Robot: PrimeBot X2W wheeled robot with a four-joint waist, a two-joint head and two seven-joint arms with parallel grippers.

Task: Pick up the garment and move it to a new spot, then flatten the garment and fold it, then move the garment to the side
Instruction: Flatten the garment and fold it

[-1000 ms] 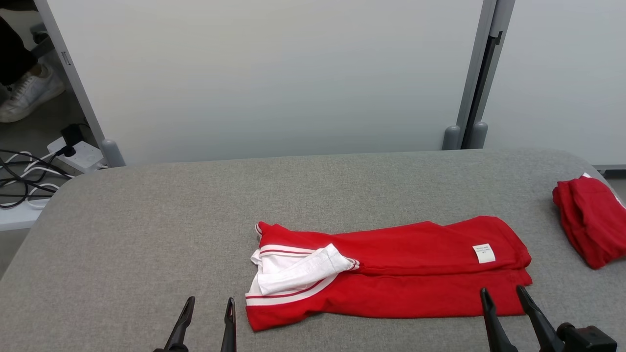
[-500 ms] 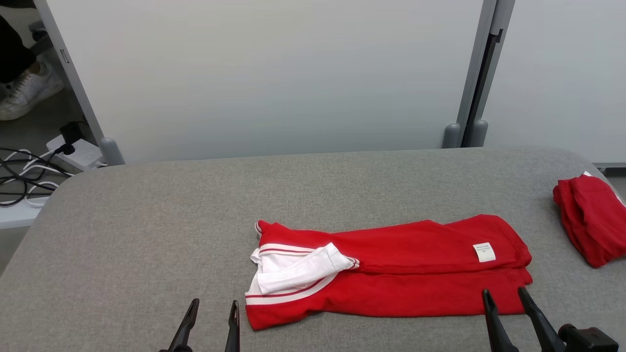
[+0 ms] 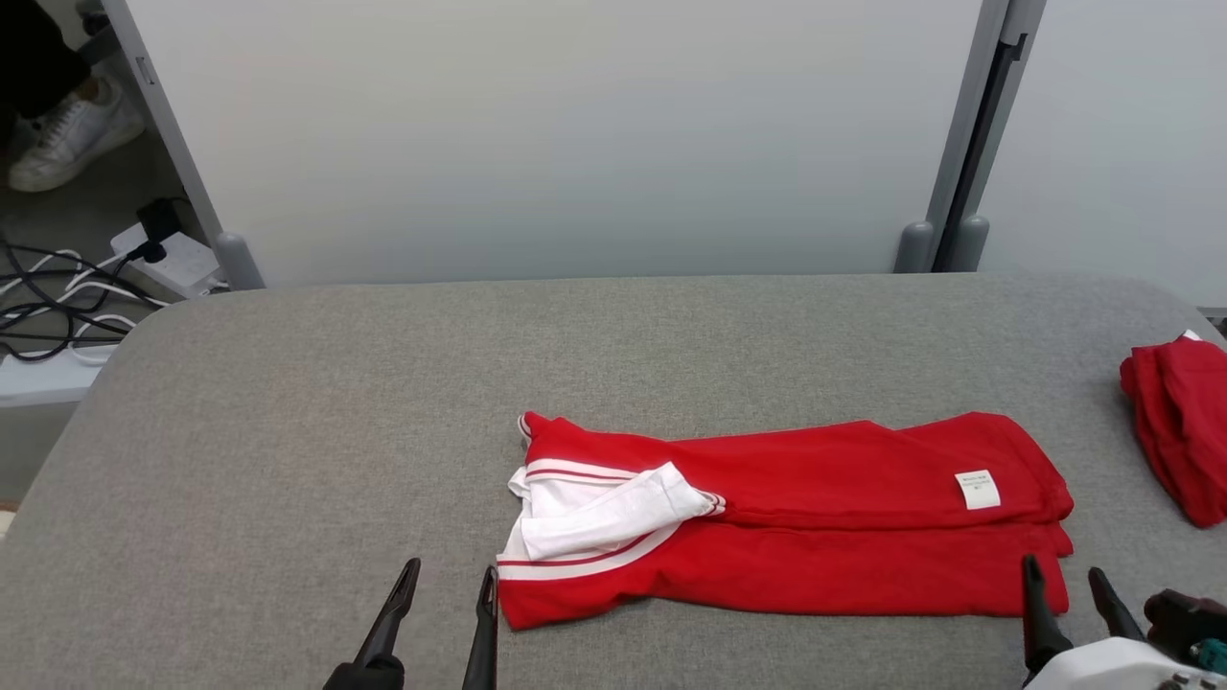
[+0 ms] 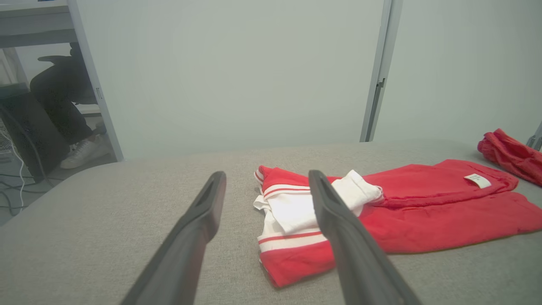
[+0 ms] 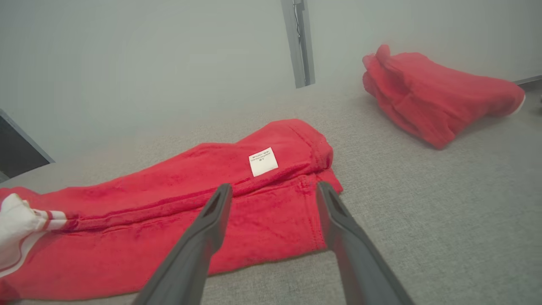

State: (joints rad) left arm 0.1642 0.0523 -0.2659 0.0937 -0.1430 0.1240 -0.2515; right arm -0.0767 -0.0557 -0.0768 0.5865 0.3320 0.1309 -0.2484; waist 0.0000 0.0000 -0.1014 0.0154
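A red garment (image 3: 815,527) with a white collar and white stripes lies folded lengthwise on the grey padded table (image 3: 335,431), collar end to the left and a small white label (image 3: 977,489) near its right end. My left gripper (image 3: 449,592) stands open just left of the garment's near left corner, holding nothing. My right gripper (image 3: 1066,581) is open at the garment's near right corner, also holding nothing. The left wrist view has the garment (image 4: 402,212) past my open left gripper (image 4: 266,181). In the right wrist view, my open right gripper (image 5: 274,191) hovers over the garment's (image 5: 169,220) right end.
A second red cloth bundle (image 3: 1184,422) lies at the table's right edge, also seen as a red bundle (image 5: 427,93) in the right wrist view. Pale partition panels (image 3: 575,144) stand behind the table. Cables and a power strip (image 3: 163,264) lie on the floor far left, near a person's white shoe (image 3: 67,139).
The head camera has shifted, so the whole scene sits slightly right and higher. Both grippers stay open by the garment's near corners. The garment lies as before.
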